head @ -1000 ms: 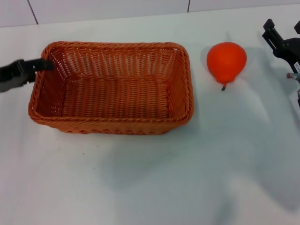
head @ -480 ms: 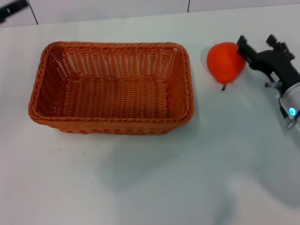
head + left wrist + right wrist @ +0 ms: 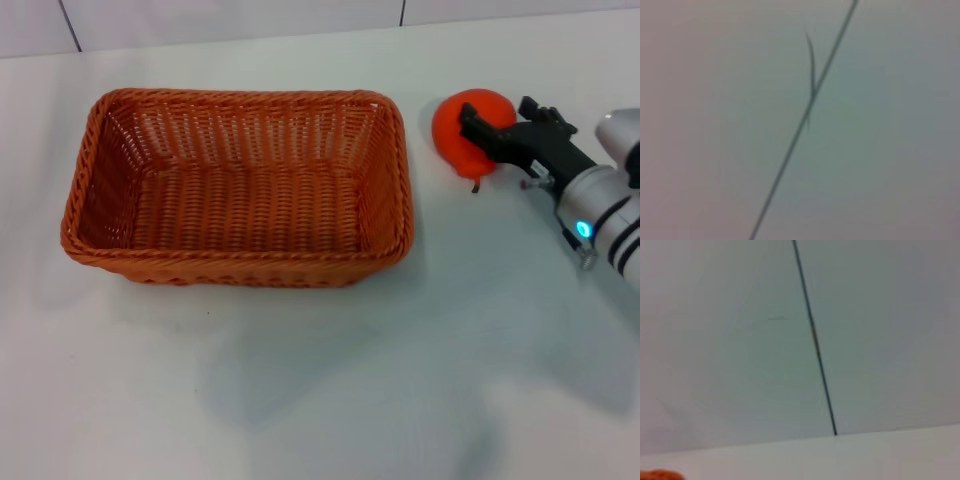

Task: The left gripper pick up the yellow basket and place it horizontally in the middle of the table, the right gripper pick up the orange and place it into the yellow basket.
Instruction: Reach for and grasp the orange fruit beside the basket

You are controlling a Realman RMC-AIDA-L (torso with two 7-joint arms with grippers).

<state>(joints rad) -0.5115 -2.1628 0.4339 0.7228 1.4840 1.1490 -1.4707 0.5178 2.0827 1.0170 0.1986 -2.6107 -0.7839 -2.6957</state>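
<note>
Right gripper (image 3: 487, 136) has advanced onto the orange (image 3: 462, 128); the left arm has left view.
Its black jaws straddle the fruit, spread wide, at 3 o'clock of the orange-brown basket (image 3: 238, 187), mid-table (image 3: 330, 390).

Head view looks down over table (image 3: 320, 400); both wrist views face far wall; basket shared.

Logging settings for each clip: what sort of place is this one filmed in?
Probably a lab or test bench, not a home: a plain white table holding only the orange-brown basket and the orange, with the right claw at the fruit and panelled white wall behind.
</note>
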